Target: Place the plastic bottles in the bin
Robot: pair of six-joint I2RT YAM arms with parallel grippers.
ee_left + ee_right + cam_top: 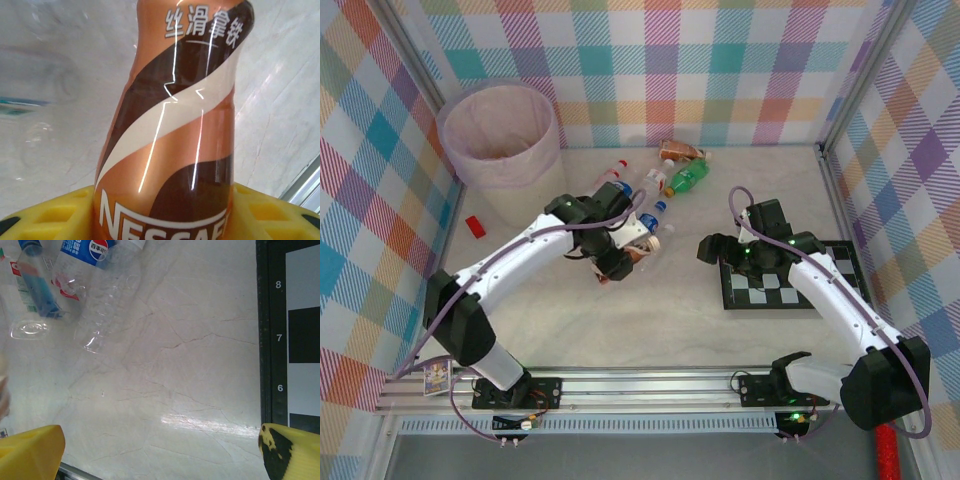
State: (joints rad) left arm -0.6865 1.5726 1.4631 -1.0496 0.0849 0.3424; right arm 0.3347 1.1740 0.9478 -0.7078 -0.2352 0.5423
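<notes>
**Carrying a gripped coffee bottle toward the bin**

Clamping the brown-and-orange wrapped plastic coffee bottle (175,125) between the yellow pads (70,200) of the left gripper (616,262), near the middle of the top view; gripping it low on the body, with the printed wrapper running up and away from the pads; not telling from these views whether the bottle is lifted off the pale marbled table (620,330).

Judging the step in hand as the carry to the round, pale translucent bin (520,180) lined with a pinkish bag, standing in the upper left of the top view, well apart from the grip. Doing it well probably meaning: lifting before swinging, so that the free end of the bottle is clearing the rim; squeezing firmly, since the glossy wrapper is looking slippery; letting go only once fully over the opening; steering wide of the other plastic bottles (655,188) lying just beyond, among them a green plastic bottle (688,177).

Reaching the left arm from its base at lower left in a long diagonal toward centre, wrist bent downward. Bending the right arm at lower right, with the right gripper (712,248) hanging just beside the left edge of the black-and-white checkerboard (790,290); spreading its yellow fingers (30,450) wide and holding nothing; looking, in its wrist view, across bare table toward a clear plastic bottle with a blue label (95,275) at upper left.
</notes>
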